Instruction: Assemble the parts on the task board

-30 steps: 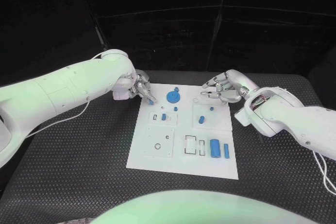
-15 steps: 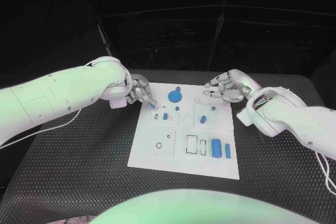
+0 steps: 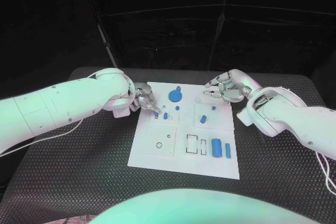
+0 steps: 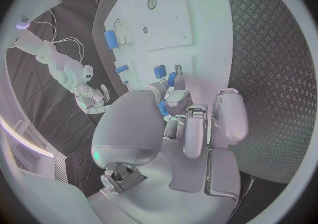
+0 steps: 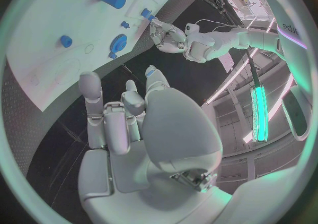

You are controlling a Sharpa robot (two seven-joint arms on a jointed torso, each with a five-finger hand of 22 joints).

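Head view: one task board [image 3: 180, 162], two hands, left hand [image 3: 143, 98], right hand [image 3: 225, 90], fingers' grip indiscernible.

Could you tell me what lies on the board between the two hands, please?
In the head view, the round blue part lies between the left hand and right hand.

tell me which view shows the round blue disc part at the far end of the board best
The head view: the round blue disc part lies unobstructed on the task board, seen from above. The right wrist view shows it clearly too, but bent by the fisheye. In the left wrist view the left hand covers that end.
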